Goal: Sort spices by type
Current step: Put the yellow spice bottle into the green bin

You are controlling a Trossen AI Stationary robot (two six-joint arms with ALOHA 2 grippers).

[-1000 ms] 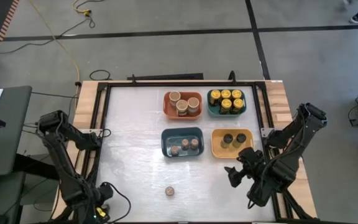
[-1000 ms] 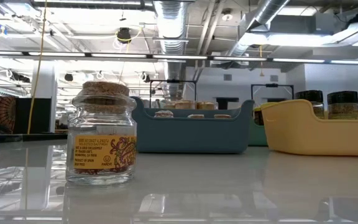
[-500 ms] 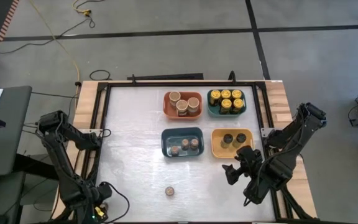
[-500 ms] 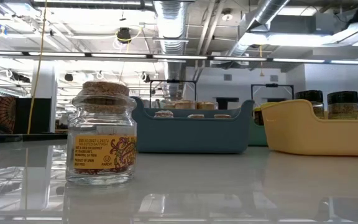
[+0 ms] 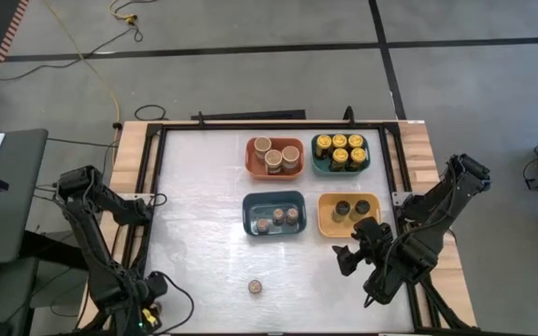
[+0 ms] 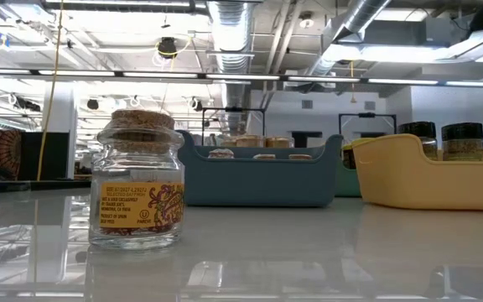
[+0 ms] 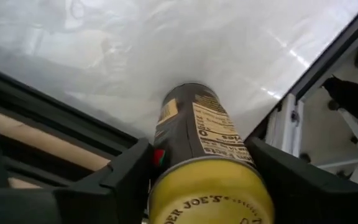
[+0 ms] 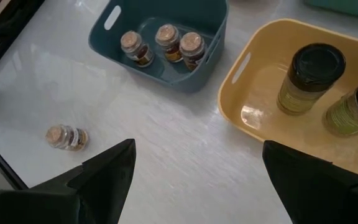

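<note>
Left pincer (image 7: 197, 180) straddles a yellow-lidded jar (image 7: 207, 155) — lid reads "JOE'S" — while right pincer (image 8: 194, 177) gapes empty.

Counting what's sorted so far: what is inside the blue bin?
Three small cork-topped jars stand in a row inside the blue bin. Its floor beneath them is bare.
</note>
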